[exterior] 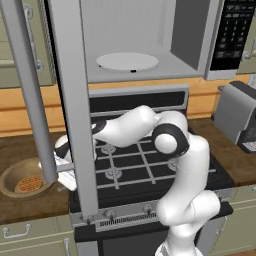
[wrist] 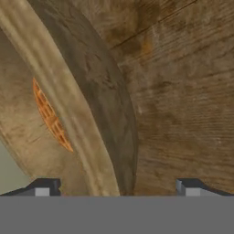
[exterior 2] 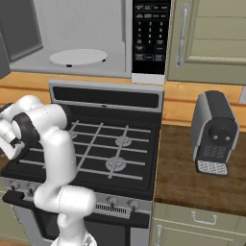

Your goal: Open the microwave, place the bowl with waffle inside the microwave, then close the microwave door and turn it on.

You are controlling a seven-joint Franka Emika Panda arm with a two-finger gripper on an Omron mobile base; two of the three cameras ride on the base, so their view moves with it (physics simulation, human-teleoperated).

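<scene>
The microwave (exterior: 150, 30) hangs over the stove with its pale interior and white turntable (exterior: 127, 61) showing. The microwave door (exterior: 75, 100) is swung wide open toward me, its bar handle (exterior: 30, 85) to the left. On the wooden counter at the left sits the wooden bowl (exterior: 15, 172) with the waffle (exterior: 28, 184) in it. My gripper (exterior: 59, 164) is low beside the bowl's right side, partly hidden behind the door. In the hand view my gripper (wrist: 116, 187) is open, with the bowl's thick rim (wrist: 77, 114) running between the finger tips and the waffle (wrist: 50, 116) to the left.
The black gas stove (exterior: 145, 165) lies under the arm. A grey coffee machine (exterior 2: 215, 132) stands on the right counter (exterior 2: 187, 182). A beige cabinet door is to the right of the microwave's keypad (exterior 2: 150, 33). The open door juts out over the stove's left edge.
</scene>
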